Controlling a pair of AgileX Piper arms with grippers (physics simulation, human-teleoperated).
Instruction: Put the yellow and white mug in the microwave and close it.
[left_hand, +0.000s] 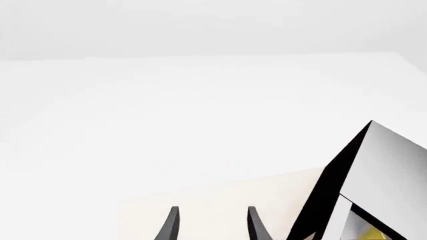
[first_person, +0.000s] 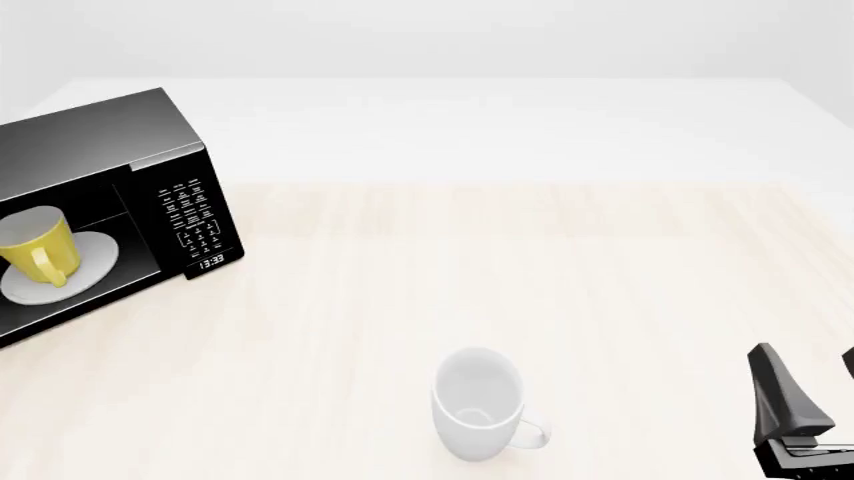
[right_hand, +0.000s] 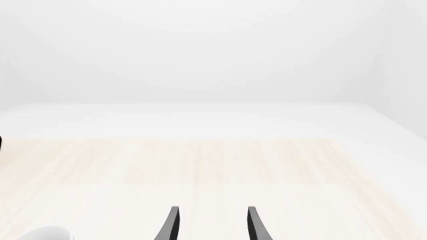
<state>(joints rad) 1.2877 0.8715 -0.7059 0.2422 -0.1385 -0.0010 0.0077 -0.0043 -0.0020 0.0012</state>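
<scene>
One yellow and white mug (first_person: 32, 248) upright in microwave (first_person: 100, 140), handle frontward.

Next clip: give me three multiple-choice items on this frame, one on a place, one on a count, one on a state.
1. Where is the small yellow mug?
A. on the black microwave's white turntable plate
B. on the table
C. in a tool

2. How many mugs show?
A. one
B. two
C. three

3. The right tool is:
A. shut on a mug
B. open, holding nothing
C. out of view

Key: 1 A, it stands inside the oven; 2 B, the yellow one plus the larger white mug on the wooden table; 3 B, its fingers stand apart over bare table.
</scene>
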